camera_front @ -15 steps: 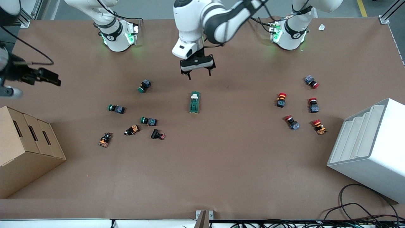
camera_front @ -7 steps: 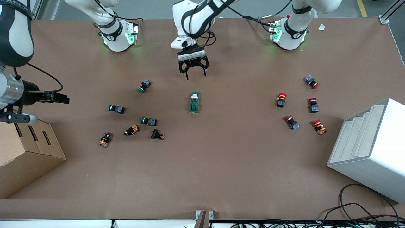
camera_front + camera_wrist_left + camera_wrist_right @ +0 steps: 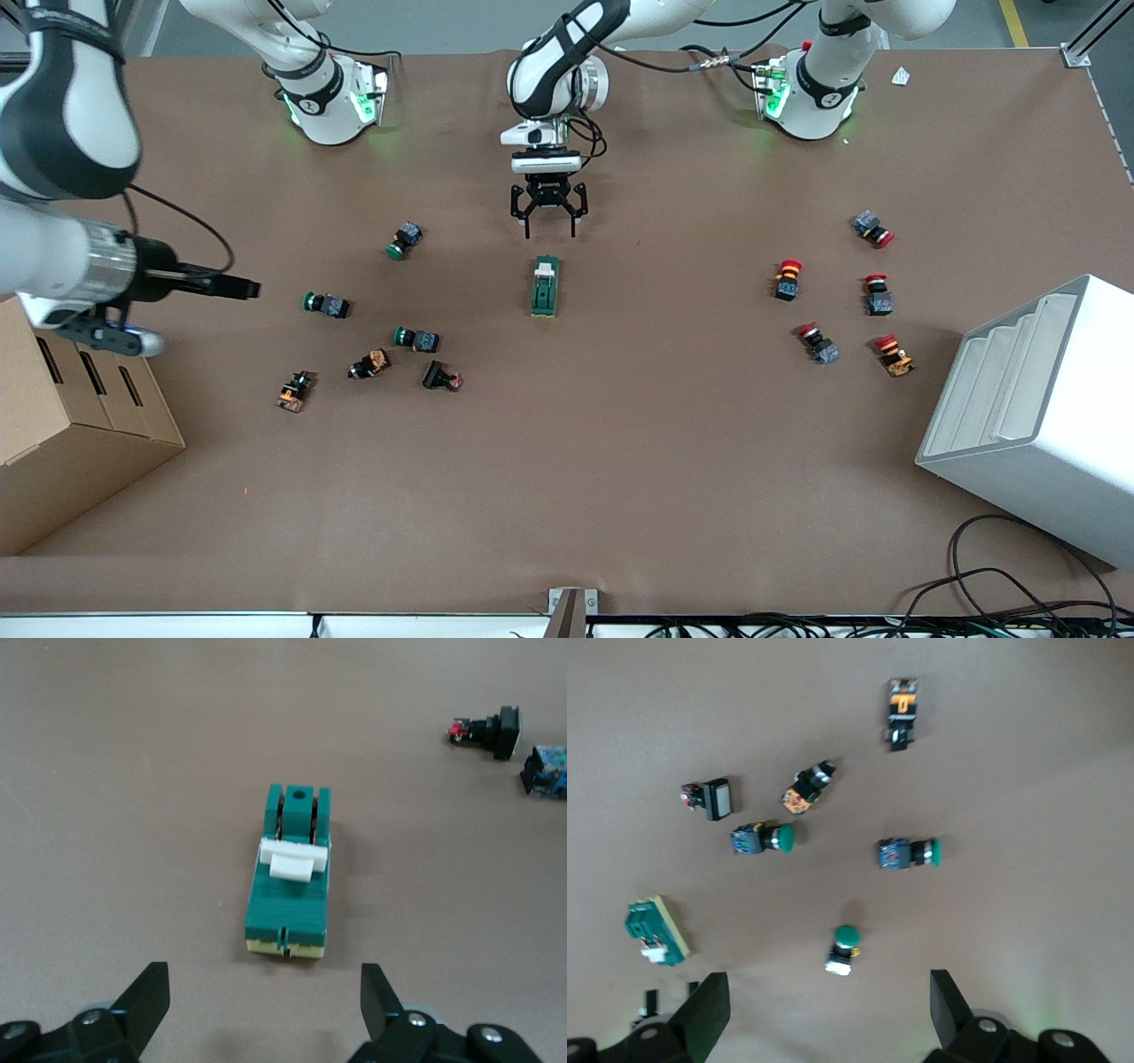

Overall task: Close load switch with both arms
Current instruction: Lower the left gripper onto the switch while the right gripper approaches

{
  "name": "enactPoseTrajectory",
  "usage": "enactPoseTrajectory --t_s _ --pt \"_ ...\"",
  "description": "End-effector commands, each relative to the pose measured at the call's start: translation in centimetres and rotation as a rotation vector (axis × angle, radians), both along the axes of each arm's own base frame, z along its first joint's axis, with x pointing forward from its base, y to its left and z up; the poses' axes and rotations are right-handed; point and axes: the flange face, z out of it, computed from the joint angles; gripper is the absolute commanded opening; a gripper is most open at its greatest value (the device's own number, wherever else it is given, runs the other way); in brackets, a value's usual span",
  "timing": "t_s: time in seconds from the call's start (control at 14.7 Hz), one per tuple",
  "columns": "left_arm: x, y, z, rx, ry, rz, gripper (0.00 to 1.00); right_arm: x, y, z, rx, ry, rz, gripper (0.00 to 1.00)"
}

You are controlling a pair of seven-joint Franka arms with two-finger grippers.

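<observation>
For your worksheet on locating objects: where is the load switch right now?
The load switch lies mid-table in the front view, just nearer the camera than the open left hand.

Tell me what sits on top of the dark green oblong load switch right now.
A white lever piece lies across the top of the dark green oblong load switch. The open left gripper is not touching it. Its underside is hidden against the brown table.

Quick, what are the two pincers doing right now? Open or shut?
Left pincer: open, holding nothing, over the table beside the load switch.
Right pincer: open, holding nothing, over the table.
</observation>
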Motion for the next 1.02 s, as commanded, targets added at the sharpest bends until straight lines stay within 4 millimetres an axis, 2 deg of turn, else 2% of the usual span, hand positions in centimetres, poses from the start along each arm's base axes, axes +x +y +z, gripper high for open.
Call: enactPoseTrajectory --t_s 0.0,0.27,0.48,0.68,0.82,0.95 --pt "-0.2 -0.1 -1.2 0.001 -0.094 -0.026 0.94 -1.0 5.3 -1.0 -0.012 0.013 -0.124 1.0" --pt "0.2 0.7 -4.5 -0.036 -0.21 -0.074 0.92 -2.4 13.4 -3.7 -0.032 -0.012 -0.26 1.0" --pt "0.8 0.8 -5.6 -0.029 -0.256 -0.129 0.92 -3.7 19.0 -6.1 -0.049 -0.045 -0.347 1.0" --pt "3.3 -0.2 -6.0 -0.042 -0.312 -0.141 0.92 -5.0 24.4 -9.4 -0.06 -0.068 -0.417 1.0" --pt "4.0 -0.2 -6.9 -0.033 -0.34 -0.16 0.92 -5.5 26.7 -11.6 -0.067 -0.074 -0.453 1.0" --pt "4.4 0.5 -8.3 -0.01 -0.369 -0.178 0.93 -5.9 28.0 -13.1 -0.069 -0.078 -0.457 1.0"
